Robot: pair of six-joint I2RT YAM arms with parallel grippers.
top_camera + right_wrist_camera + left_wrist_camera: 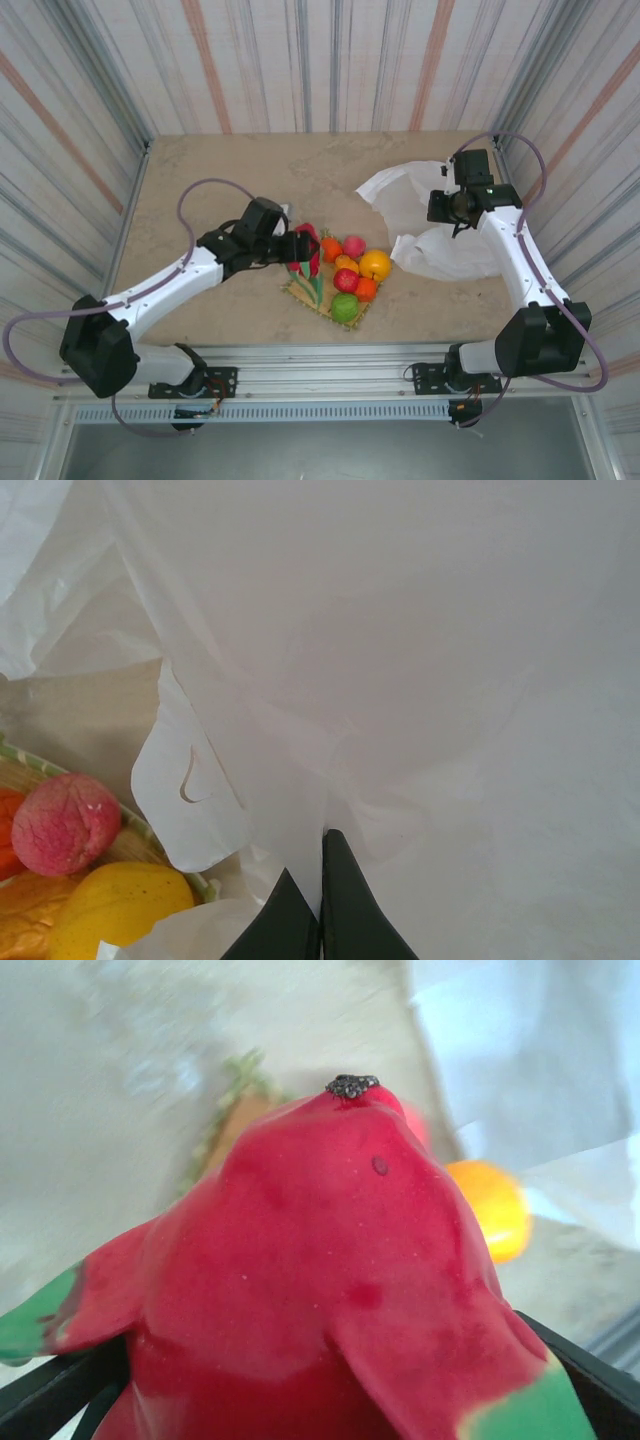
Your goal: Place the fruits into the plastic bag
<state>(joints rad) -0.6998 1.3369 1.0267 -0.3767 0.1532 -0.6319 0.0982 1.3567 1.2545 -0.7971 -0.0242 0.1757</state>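
Left claw grips dragon fruit, right claw bag

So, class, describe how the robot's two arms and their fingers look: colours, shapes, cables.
Both the left arm and right arm have white tubular links, black joints and black bases. A mauve cable loops along each. The right fingers are dark, slim and tapered; the left fingers look black.

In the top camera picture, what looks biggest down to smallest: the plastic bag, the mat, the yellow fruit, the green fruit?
1. plastic bag
2. woven mat
3. yellow-orange fruit and green fruit: they look about alike, so a tie.
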